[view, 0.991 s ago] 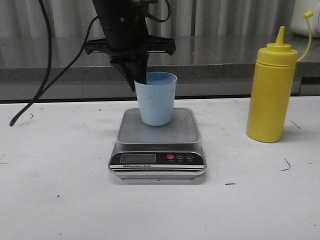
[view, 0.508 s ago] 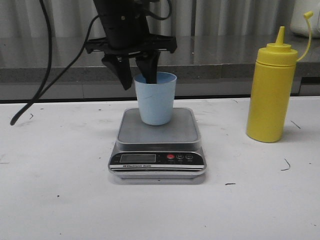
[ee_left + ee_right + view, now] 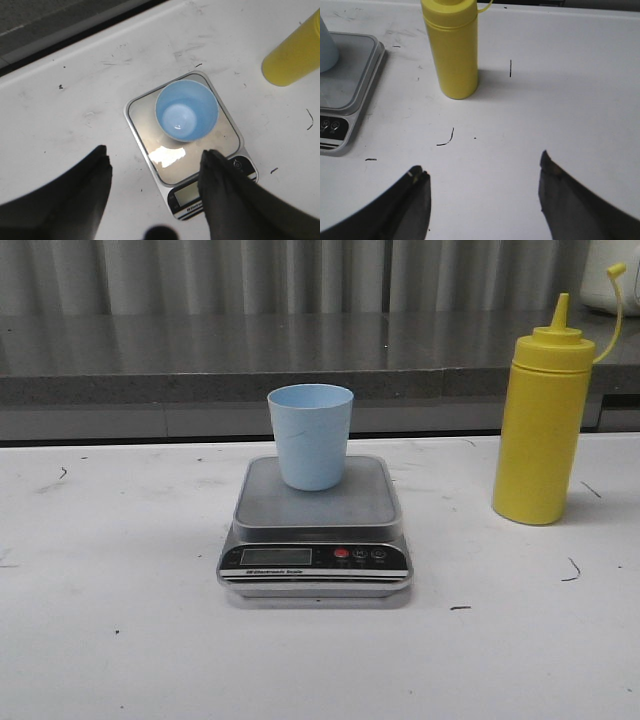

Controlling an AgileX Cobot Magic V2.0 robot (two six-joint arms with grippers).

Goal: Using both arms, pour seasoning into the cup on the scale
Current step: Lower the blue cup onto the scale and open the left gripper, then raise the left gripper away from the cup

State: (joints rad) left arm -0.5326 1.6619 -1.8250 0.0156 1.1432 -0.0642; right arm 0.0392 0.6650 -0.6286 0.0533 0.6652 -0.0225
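Observation:
The pale blue cup (image 3: 311, 436) stands upright and empty on the steel platform of the silver scale (image 3: 315, 528). To its right on the white table stands the tall yellow seasoning bottle (image 3: 543, 423), nozzle up, its cap hanging open on a tether. No arm shows in the front view. From above, my left gripper (image 3: 154, 152) is open, high over the cup (image 3: 186, 111) and the scale (image 3: 150, 120), holding nothing. My right gripper (image 3: 481, 169) is open above bare table, short of the seasoning bottle (image 3: 453, 47).
A grey counter ledge (image 3: 130, 380) runs along the back of the white table (image 3: 110, 640). A pale object (image 3: 612, 280) sits at the far right behind the bottle. Small dark scuff marks dot the tabletop.
The left gripper let go of the cup's rim, opened and rose out of the front view. The cup stays on the scale. The bottle has not moved.

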